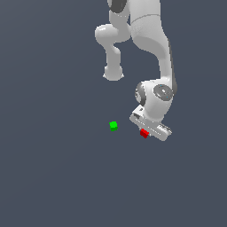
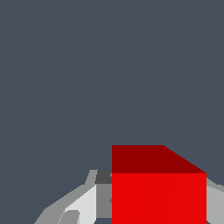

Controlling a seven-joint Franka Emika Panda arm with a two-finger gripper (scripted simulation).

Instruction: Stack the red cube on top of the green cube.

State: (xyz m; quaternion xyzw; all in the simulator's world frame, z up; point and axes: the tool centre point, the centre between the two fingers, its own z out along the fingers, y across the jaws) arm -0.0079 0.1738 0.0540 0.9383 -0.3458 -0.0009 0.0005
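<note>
Exterior view: white hand [image 1: 146, 131] low over the dark surface [image 1: 57, 177], tilted, clenched on the red cube [image 1: 144, 133], which peeks out beneath it. Green cube [image 1: 113, 126] alone on the surface, apart from the hand, off toward the exterior view's left and at about the same height in the picture. Only one arm here, so no choice of which is nearer. No containers anywhere. Wrist view: red cube [image 2: 159, 197] filling the space between the fingers [image 2: 81, 205], pale finger metal showing on either side of it, grasp apparently firm. Green cube out of sight here, only bare surface [image 2: 87, 78] ahead. Judged next: carry sideways toward the green cube, then centre above it before lowering; cubes square, so no long axis to mind.
</note>
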